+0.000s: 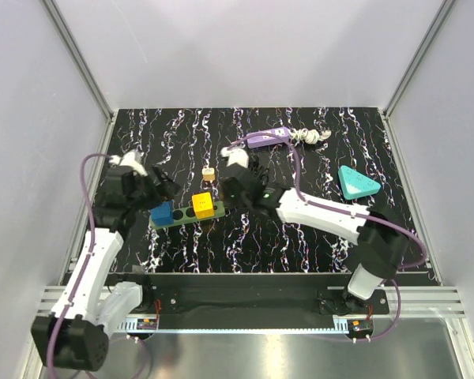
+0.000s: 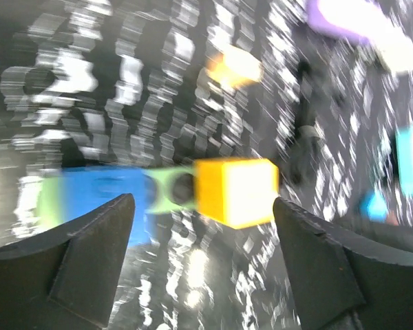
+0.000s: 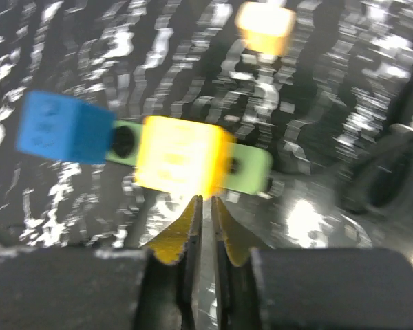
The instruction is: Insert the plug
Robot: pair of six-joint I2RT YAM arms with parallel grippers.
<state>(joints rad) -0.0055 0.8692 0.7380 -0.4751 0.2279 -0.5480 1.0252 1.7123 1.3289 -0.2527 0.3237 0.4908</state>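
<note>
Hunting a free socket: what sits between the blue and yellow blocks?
Only bare green strip with empty dark socket holes between the blue block and yellow block; the top view shows it best.

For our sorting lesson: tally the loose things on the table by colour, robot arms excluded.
Blue block: 1
Yellow block: 1
Green strip: 1
Orange block: 1
Purple box: 1
White cable: 1
Teal triangle: 1
Black plug with cable: 1
Total: 8

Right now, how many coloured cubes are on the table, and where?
3. Blue cube on the green strip's left end; yellow cube further right on it; small orange cube on the table beyond. Others might be hidden.
</note>
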